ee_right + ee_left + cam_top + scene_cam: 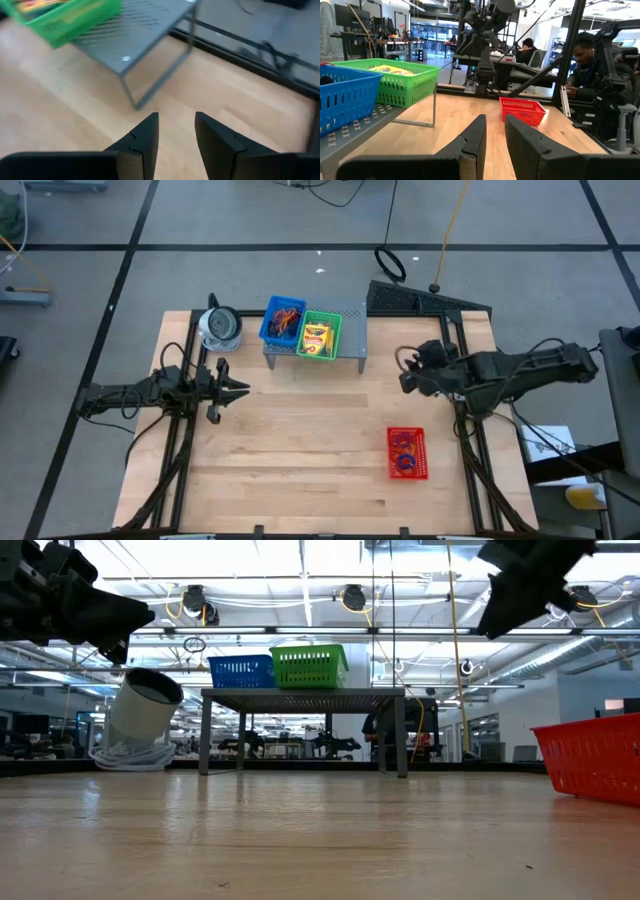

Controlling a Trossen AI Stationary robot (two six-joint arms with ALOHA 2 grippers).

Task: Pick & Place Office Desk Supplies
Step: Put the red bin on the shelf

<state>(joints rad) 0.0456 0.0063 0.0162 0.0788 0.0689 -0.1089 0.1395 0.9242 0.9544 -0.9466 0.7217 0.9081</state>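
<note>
We see L gripper (240, 390) and R gripper (404, 370) both slightly spread, empty, above table (300, 470). Crayon boxes (316, 339) in green basket (333, 323) on shelf (352, 330).

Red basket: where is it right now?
In the high view the red basket sits on the wooden table toward its right front, below the right gripper and well apart from the grey shelf at the back.

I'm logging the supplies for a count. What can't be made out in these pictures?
- Red plastic basket: contents too small in the high view; its wall hides them in the low view.
- Blue plastic basket: tangled bands uncountable from above.
- Green plastic basket: the yellow crayon boxes are too small to count.
</note>
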